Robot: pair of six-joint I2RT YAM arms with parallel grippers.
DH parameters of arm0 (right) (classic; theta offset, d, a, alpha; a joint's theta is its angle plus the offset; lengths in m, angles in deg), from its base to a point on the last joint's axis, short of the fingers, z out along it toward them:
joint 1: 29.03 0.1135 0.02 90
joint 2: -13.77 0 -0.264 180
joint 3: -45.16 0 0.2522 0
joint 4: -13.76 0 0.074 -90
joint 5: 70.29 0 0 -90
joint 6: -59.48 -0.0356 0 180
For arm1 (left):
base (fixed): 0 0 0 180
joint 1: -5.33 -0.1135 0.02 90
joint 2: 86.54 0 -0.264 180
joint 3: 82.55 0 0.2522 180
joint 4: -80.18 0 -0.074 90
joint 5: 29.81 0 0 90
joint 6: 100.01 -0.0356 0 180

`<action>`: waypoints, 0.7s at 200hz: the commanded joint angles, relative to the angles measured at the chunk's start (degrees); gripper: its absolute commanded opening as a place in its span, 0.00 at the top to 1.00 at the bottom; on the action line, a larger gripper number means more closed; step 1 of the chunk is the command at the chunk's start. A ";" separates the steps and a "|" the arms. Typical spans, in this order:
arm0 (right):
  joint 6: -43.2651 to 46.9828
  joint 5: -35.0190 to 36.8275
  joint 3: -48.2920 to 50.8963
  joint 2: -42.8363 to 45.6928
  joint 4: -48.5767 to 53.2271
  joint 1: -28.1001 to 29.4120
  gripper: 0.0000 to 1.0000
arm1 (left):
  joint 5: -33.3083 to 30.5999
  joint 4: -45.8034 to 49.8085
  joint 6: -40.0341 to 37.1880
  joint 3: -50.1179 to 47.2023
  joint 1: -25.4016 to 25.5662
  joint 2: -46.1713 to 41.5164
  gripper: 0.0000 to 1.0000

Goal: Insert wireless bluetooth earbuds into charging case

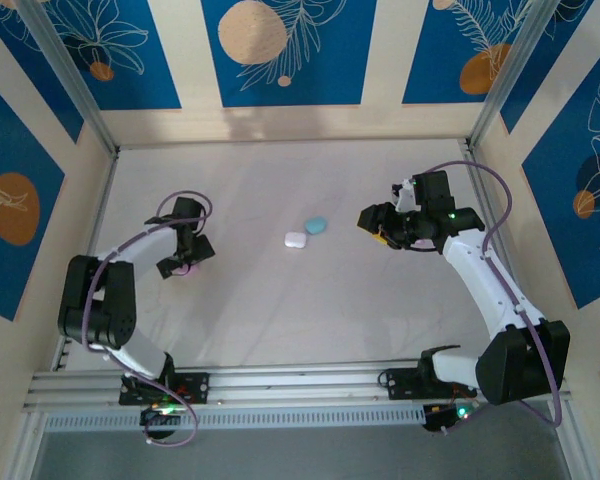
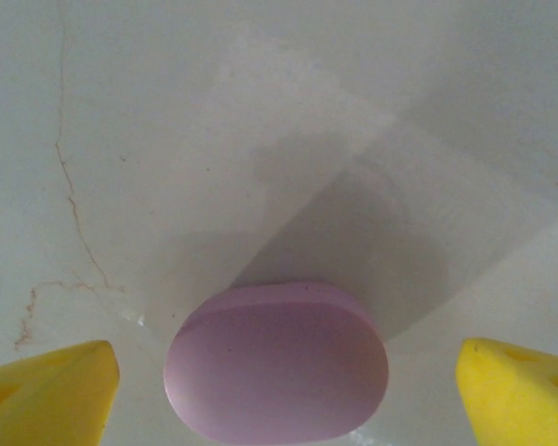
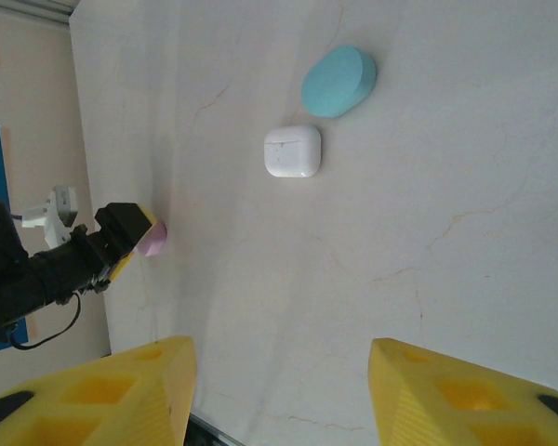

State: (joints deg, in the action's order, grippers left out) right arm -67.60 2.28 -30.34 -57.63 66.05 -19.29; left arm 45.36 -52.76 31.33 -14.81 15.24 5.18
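A closed pink oval case lies on the table between the yellow fingers of my left gripper, which stands open around it without touching. That pink case also shows in the right wrist view beside the left arm. A white square case and a light blue oval case lie closed at the table's middle; they appear again as white case and blue case. My right gripper hangs open and empty to their right. No earbuds are in view.
The white tabletop is fenced by patterned blue and cream walls with metal posts. A rail runs along the near edge by the arm bases.
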 commanded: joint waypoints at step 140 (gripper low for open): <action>0.78 -1.58 0.20 0.49 1.03 0.17 0.47 | 2.70 -7.62 1.28 -3.79 -0.96 1.84 0.42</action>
State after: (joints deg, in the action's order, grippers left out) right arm -67.60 2.26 -30.34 -57.61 66.09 -19.29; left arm 45.62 -58.75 33.30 -17.33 14.92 7.00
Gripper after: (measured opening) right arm 0.526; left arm 0.609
